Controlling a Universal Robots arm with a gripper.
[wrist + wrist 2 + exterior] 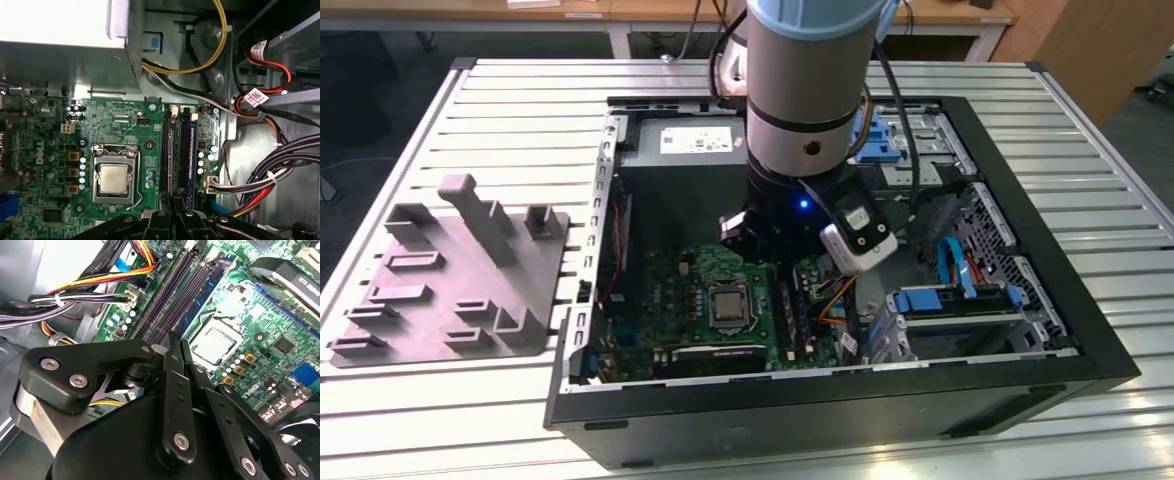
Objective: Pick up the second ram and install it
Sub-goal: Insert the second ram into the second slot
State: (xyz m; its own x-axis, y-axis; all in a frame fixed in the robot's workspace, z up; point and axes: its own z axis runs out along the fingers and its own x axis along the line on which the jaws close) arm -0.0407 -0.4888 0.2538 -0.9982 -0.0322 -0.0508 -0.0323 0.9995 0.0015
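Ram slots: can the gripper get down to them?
Probably yes: the gripper hangs inside the case just above the ram slots, with nothing between; the cables lie off to one side.

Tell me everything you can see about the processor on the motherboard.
The processor is a square chip with a dull silvery metal lid, bare, with nothing mounted on top. It lies flat in its socket, clamped by a metal frame with a wire lever down one side. It sits on the green motherboard inside the open case. The long dark memory slots run alongside, apart from it.
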